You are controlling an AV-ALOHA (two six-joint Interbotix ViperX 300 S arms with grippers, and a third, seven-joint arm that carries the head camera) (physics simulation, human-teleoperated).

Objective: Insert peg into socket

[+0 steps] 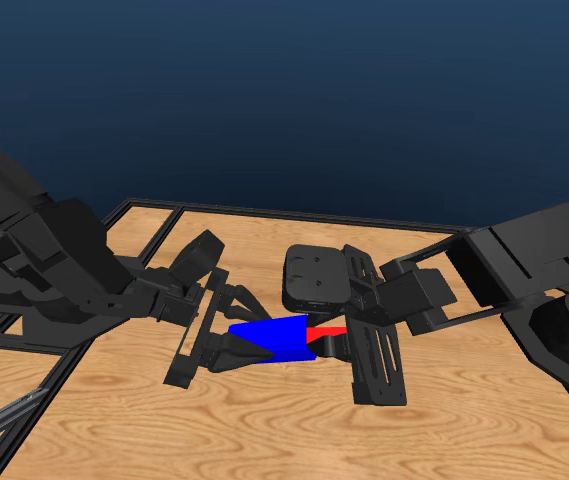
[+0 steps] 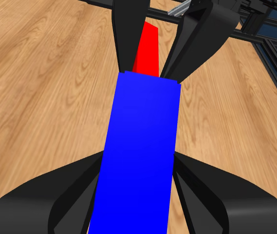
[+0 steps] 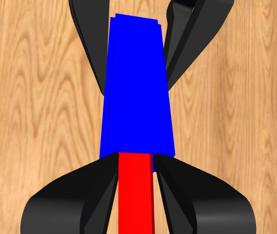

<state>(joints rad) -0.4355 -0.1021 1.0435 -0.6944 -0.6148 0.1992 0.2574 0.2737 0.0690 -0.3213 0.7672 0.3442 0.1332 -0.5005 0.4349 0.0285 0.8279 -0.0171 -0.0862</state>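
In the head view, the left gripper [image 1: 232, 350] clamped the socket [image 1: 274, 339] above the table [image 1: 264, 430], and the right gripper [image 1: 336, 340] clamped the peg [image 1: 326, 331], whose end met the socket.

In the left wrist view, the jaws pressed the socket [image 2: 138, 156]; the peg [image 2: 147, 51] emerged beyond it.

In the right wrist view, the jaws gripped the peg [image 3: 136, 195], which ran into the socket [image 3: 137, 87].
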